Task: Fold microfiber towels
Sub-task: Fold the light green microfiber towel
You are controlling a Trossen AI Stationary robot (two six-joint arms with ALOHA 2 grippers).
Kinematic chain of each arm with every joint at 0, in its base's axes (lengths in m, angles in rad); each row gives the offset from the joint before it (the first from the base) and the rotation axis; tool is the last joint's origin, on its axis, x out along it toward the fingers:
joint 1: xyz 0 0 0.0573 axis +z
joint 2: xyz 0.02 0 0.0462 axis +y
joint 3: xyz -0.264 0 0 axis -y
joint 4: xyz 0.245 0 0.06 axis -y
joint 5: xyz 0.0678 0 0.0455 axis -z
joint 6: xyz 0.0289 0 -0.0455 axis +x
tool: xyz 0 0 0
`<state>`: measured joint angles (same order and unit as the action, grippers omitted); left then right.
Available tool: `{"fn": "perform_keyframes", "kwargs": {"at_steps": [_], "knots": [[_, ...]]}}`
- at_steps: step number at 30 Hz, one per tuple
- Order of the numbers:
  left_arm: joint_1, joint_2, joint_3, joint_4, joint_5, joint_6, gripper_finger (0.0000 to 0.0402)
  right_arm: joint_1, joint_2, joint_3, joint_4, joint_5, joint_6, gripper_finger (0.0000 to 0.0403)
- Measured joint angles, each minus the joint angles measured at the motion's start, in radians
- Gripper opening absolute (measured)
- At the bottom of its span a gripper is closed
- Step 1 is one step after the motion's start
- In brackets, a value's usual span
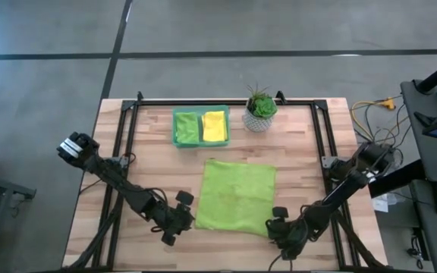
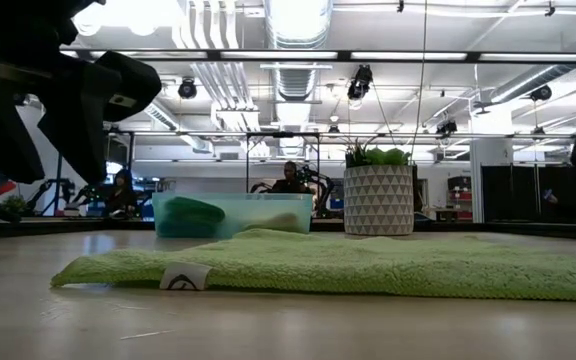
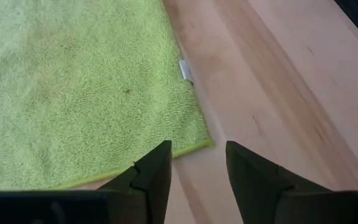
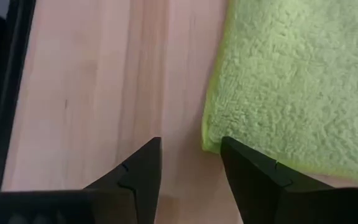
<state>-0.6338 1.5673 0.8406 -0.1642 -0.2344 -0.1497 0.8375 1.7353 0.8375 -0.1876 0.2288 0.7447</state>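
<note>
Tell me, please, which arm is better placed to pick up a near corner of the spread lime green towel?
Neither clearly: the left gripper and right gripper each hover, fingers open, at their own near corner of the flat lime green microfiber towel.

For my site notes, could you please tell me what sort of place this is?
Probably an open-plan robotics lab or workshop: exposed ceiling ducts, a wooden table with a lime green towel laid out, and a person at benches behind.

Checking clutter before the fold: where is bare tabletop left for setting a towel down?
Bare wood lies left of the spread lime towel and below the tray; also right of the towel, below the potted plant. Crowded: the towel's near corners, where the left gripper and right gripper sit.
</note>
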Motion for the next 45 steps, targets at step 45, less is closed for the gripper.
{"fn": "perform_keyframes", "kwargs": {"at_steps": [45], "knots": [[0.000,0.000,-0.027,0.110,0.031,-0.056,0.0136,-0.087,0.109,0.101,-0.054,-0.048,-0.118,0.0014]]}}
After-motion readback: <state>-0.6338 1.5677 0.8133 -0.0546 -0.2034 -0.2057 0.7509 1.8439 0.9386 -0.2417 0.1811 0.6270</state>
